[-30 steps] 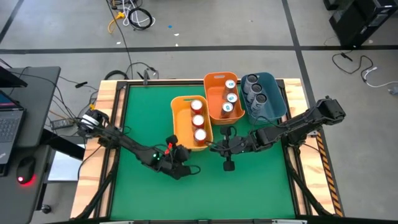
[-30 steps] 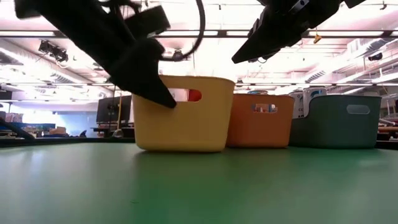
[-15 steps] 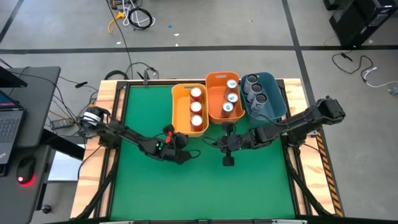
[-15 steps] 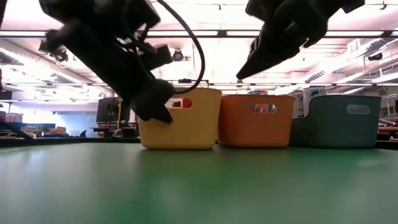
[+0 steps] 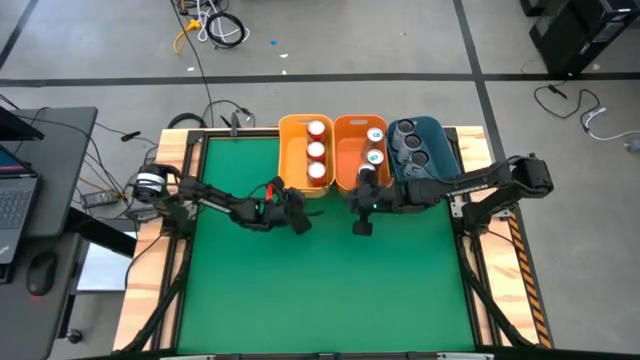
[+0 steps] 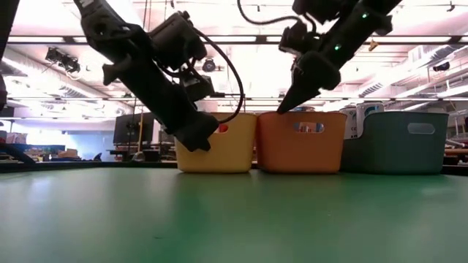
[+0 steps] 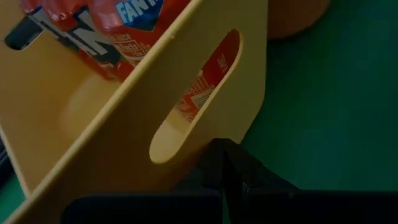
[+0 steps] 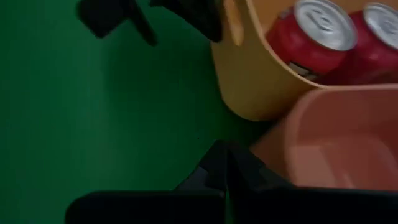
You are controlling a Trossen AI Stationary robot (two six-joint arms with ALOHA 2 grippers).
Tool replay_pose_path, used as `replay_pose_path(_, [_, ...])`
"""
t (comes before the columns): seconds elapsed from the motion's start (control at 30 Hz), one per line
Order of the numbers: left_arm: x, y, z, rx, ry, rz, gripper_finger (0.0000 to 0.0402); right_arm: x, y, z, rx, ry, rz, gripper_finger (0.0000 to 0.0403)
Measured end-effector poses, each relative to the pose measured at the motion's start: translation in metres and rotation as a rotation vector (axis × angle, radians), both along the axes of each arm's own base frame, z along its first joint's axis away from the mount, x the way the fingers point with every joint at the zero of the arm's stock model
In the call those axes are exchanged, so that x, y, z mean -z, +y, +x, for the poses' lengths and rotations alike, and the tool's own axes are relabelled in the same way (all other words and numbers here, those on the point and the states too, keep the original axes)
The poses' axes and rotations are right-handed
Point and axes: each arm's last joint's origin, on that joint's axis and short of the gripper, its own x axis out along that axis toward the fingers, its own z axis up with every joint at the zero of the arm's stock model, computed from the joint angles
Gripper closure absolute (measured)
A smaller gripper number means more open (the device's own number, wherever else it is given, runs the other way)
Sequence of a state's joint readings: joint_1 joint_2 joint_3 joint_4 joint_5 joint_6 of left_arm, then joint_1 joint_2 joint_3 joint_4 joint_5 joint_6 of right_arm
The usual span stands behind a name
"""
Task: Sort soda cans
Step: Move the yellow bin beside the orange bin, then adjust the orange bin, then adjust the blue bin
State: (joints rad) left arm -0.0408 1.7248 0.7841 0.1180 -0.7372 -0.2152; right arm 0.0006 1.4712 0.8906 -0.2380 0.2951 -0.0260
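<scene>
Three bins stand side by side at the table's far edge. The yellow bin (image 5: 288, 160) holds three red soda cans (image 5: 317, 152). White-and-blue cans (image 5: 374, 150) sit in the orange bin (image 5: 345, 160), and dark cans (image 5: 412, 148) in the blue bin (image 5: 445, 165). My left gripper (image 6: 205, 141) is shut and low at the yellow bin's near wall. My right gripper (image 6: 281, 109) is shut and slants down at the near left corner of the orange bin's rim. My left gripper presses its shut fingertips (image 7: 224, 149) against the yellow bin's near wall (image 7: 205, 134), just below the handle slot. It comes slanting down from the table's left side. The bin stands upright on the mat. My right gripper's shut tips are at the orange bin's near rim (image 8: 280, 140); I cannot tell whether they touch it.
The green mat (image 5: 320, 290) lies open in front of the bins. Wooden rails (image 5: 165, 250) border the table on both sides. A laptop and a mouse (image 5: 40, 265) sit on a desk left of the table.
My left gripper has moved toward the far edge and pushed the yellow bin ahead of it. The bin has slid back, turned straight and now stands beside the orange bin. My right gripper has swung toward the far edge, up to the orange bin's near rim.
</scene>
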Motion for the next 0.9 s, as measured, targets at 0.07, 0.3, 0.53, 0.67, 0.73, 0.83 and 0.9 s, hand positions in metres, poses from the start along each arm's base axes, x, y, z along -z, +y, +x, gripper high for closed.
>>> replay_pose_path(0.07, [0.000,0.007,0.000,-0.009,0.008,0.006,0.0401,0.000,-0.010,0.000,0.020,0.004,-0.014,0.0403])
replay_pose_path(0.3, [-0.002,0.019,0.003,0.021,0.003,-0.005,0.0401,0.000,-0.040,-0.003,0.018,0.020,-0.011,0.0403])
replay_pose_path(0.53, [-0.009,0.018,0.003,0.067,-0.016,-0.012,0.0401,-0.026,-0.021,-0.028,-0.075,0.037,0.001,0.0403])
replay_pose_path(0.67, [-0.013,0.018,0.003,0.085,-0.016,-0.005,0.0401,-0.045,-0.006,-0.058,-0.015,0.057,0.040,0.0403])
replay_pose_path(0.73, [-0.014,0.018,0.002,0.086,-0.019,-0.004,0.0401,-0.048,-0.003,-0.074,0.047,0.099,0.093,0.0403])
replay_pose_path(0.83, [-0.017,0.015,0.002,0.094,-0.023,-0.002,0.0401,-0.044,0.000,-0.093,0.152,0.216,0.168,0.0403])
replay_pose_path(0.9, [-0.021,0.013,0.001,0.099,-0.030,0.002,0.0401,-0.038,0.001,-0.103,0.203,0.306,0.190,0.0403])
